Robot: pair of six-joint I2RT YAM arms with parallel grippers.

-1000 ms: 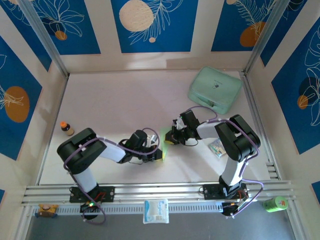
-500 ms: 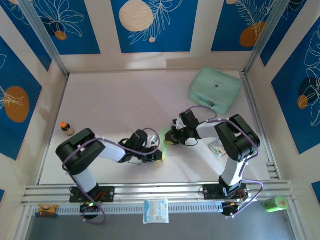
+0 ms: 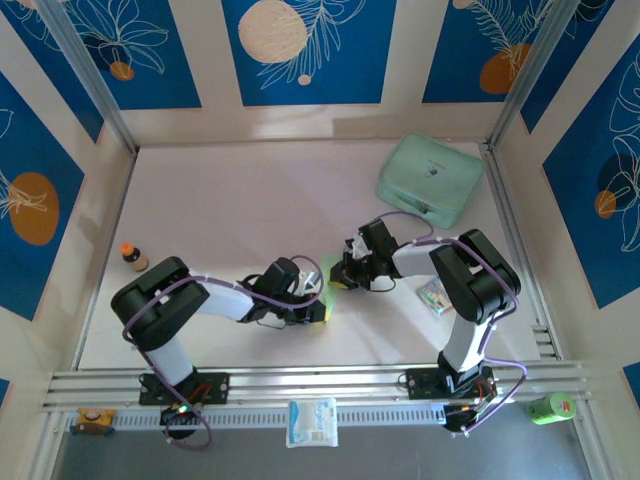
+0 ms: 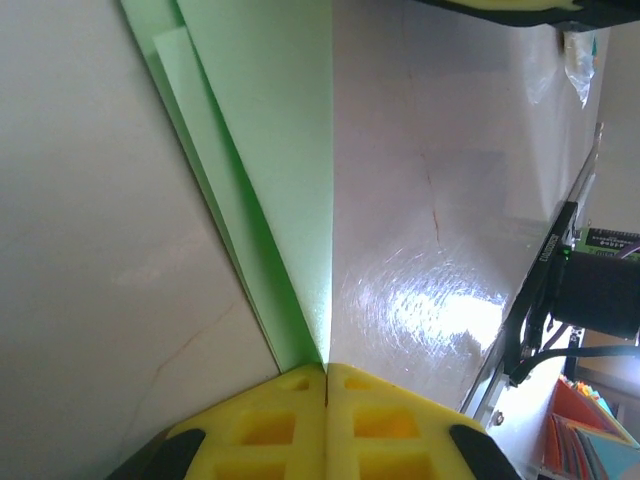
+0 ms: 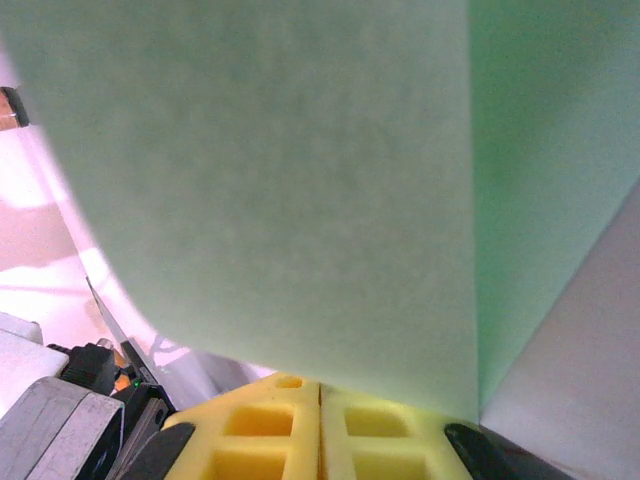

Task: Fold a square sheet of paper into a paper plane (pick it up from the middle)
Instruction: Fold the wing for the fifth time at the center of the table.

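left claw (image 4: pixel 325 370): shut on paper (image 4: pixel 275 110) | right claw (image 5: pixel 320 388): shut on paper | risk: if they pull apart, paper may rip or slip

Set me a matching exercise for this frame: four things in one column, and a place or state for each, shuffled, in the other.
Things:
1. paper
2. case
3. bottle
4. left end effector

Places or states:
A. far right corner of the table
B. by the table's left edge
C. shut on the paper
D. light green, mid-table

Pairs: 1-D, 2-A, 3-B, 4-C
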